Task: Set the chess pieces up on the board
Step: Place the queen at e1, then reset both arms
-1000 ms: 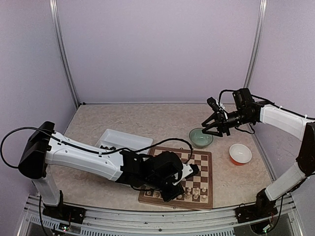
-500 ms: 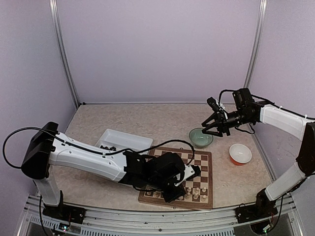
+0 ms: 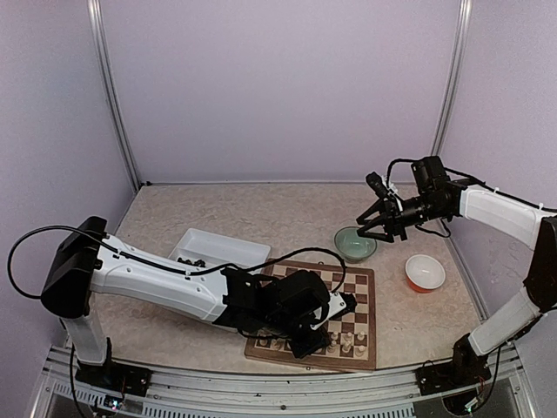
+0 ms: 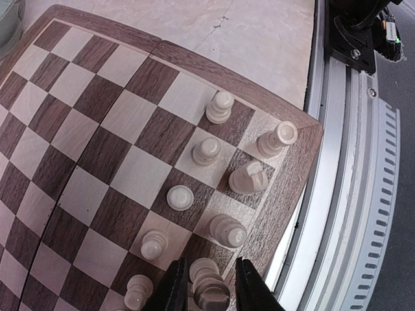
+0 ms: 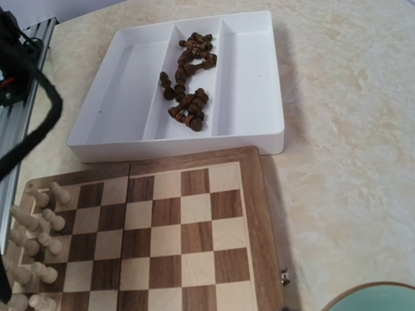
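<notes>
The board (image 3: 361, 277) lies near the table's front edge. Several cream-white chess pieces (image 4: 207, 150) stand in two rows at its near right corner. My left gripper (image 4: 209, 264) is low over that corner. Its jaws are slightly open on either side of an upright white piece (image 4: 209, 288), with a thin gap on each side. From above, the left gripper (image 3: 344, 302) covers part of those rows. Dark chess pieces (image 5: 188, 78) lie heaped in the white tray (image 5: 253, 78). My right gripper (image 3: 376, 228) hangs open and empty above the green bowl (image 3: 355, 244); its fingers do not show in the right wrist view.
A red bowl (image 3: 425, 273) with a white inside sits right of the board. The white tray (image 3: 218, 246) touches the board's far left side. The metal rail (image 4: 350, 194) runs just past the board's near edge.
My left gripper's jaws have parted a little from the white piece, which now stands on its square. The left arm shifted slightly. The right arm has not moved.
</notes>
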`<state>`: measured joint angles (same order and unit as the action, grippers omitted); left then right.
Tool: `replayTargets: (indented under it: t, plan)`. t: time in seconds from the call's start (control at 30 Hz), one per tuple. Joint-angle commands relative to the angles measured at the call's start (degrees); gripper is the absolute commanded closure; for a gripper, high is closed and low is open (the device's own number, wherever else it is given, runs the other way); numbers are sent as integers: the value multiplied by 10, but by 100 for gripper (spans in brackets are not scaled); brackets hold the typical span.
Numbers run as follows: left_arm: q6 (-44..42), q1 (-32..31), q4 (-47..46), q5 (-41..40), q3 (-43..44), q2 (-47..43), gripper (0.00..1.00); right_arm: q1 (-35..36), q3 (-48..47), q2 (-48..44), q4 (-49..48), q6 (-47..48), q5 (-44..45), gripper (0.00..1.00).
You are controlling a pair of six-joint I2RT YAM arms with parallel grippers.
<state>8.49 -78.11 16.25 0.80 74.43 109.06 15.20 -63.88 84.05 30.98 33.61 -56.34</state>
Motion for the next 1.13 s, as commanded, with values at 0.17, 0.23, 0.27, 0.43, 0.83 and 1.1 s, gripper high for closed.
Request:
replayTargets:
  t: [0.17,0.23,0.27,0.43,0.83,1.1]
  plan:
    - [-13,-5,3,-6,24,-19,70,-1,-8,-16,14,-1,-7,52]
    - [-22,-5,10,-30,38,-31,68,-1,-24,-22,22,-2,3,52]
    - [-29,-5,19,-42,47,-41,67,-1,-34,-27,23,-4,11,52]
    - [-50,20,65,-143,90,-91,51,-2,-73,-73,-9,-45,95,47]
    - [28,235,83,-297,77,-203,1,-6,-61,-183,-144,-230,448,1]
    - [102,309,-40,-314,-26,-291,1,-7,3,-231,-170,-244,449,1]
